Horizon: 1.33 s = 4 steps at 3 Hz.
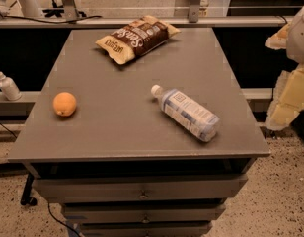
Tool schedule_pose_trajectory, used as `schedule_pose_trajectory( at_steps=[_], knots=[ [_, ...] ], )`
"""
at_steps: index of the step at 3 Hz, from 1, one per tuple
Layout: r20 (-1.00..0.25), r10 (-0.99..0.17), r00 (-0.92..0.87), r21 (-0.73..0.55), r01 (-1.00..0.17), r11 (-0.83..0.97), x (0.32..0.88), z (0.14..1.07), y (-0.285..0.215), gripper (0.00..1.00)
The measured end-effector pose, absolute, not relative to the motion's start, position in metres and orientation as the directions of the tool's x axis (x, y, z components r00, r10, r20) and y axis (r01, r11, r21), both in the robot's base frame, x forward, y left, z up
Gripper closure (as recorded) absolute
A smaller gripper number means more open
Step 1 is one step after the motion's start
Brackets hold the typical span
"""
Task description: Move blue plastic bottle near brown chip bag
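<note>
Orange (64, 104) left, brown chip bag (137, 37) far-centre, blue plastic bottle (187, 113) on its side well apart from it, my gripper (286, 83) off the table's (117, 137) right edge, not holding the bottle, opening can't tell: nothing done yet.

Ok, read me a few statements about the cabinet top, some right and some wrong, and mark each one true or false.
1. The blue plastic bottle lies on its side on the grey cabinet top. True.
2. Its white cap points at the cabinet's right edge. False: the cap points left and away, toward the middle.
3. The brown chip bag touches the orange. False: they are well apart, with the bag at the far end and the orange near the left edge.
4. The gripper is at the right edge of the view, apart from the bottle. True.
5. The white pump bottle stands on the cabinet top. False: it stands on a ledge off to the left.
</note>
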<state>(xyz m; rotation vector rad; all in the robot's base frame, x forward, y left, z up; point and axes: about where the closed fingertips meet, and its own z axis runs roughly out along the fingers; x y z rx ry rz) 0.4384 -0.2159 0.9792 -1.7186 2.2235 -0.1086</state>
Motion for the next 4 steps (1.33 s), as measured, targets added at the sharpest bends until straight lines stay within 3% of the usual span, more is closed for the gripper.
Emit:
schedule_pose_trajectory(
  at_steps=[2, 4],
  knots=[
    [-0.227, -0.948, -0.224, -0.266, -0.922, 0.282, 0.444, 0.978, -0.210, 0.00],
    [-0.323, -0.890, -0.323, -0.172, -0.904, 0.391, 0.493, 0.936, -0.148, 0.00]
  ],
)
